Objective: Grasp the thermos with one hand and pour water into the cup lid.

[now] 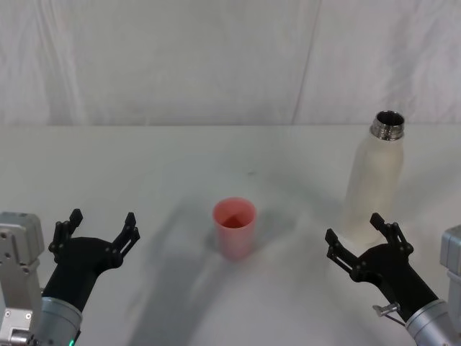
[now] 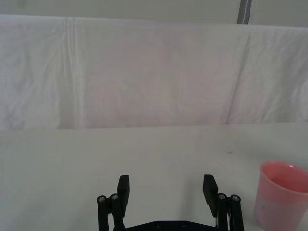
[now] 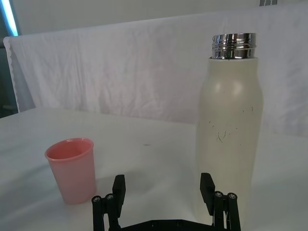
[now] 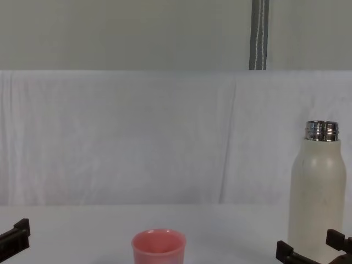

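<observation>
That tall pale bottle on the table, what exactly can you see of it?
The thermos is a tall cream-white matte bottle with rounded shoulders and a shiny threaded steel neck, uncapped and open at the top. Faint scuffs mark its side. It stands upright on the white table, to the right of the pink cup lid. The open right gripper sits just in front of it, not gripping it.

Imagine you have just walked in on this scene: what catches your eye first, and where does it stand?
The tall cream-white thermos stands upright and uncapped at the right of the white table, with the open right end effector just in front of it. The small salmon-pink cup lid stands upright at the middle. The open left end effector waits at the near left.
</observation>
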`<move>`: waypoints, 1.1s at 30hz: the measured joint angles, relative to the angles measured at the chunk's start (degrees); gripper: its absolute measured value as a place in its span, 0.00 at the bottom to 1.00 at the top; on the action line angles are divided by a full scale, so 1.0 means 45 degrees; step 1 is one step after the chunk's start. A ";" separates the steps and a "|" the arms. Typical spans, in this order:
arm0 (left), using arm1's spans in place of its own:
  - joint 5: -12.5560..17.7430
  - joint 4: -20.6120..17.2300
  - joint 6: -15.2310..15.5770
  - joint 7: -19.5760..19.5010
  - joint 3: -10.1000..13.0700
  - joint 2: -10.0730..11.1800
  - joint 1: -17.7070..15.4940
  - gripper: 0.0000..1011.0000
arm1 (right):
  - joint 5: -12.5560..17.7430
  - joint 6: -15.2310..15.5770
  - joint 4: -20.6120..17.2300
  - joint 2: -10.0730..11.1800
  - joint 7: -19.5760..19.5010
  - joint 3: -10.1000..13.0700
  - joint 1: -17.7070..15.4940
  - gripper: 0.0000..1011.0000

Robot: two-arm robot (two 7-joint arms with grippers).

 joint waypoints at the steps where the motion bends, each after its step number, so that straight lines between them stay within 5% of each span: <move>1: 0.0000 0.0000 0.0000 0.0000 0.0000 0.0000 0.0000 0.99 | 0.0000 0.0001 0.0000 0.0000 -0.0003 0.0004 -0.0002 0.99; 33: 0.0000 0.0000 0.0000 -0.0001 0.0000 0.0001 0.0000 0.99 | -0.0002 0.0020 -0.0018 0.0000 -0.0019 0.0020 -0.0004 0.99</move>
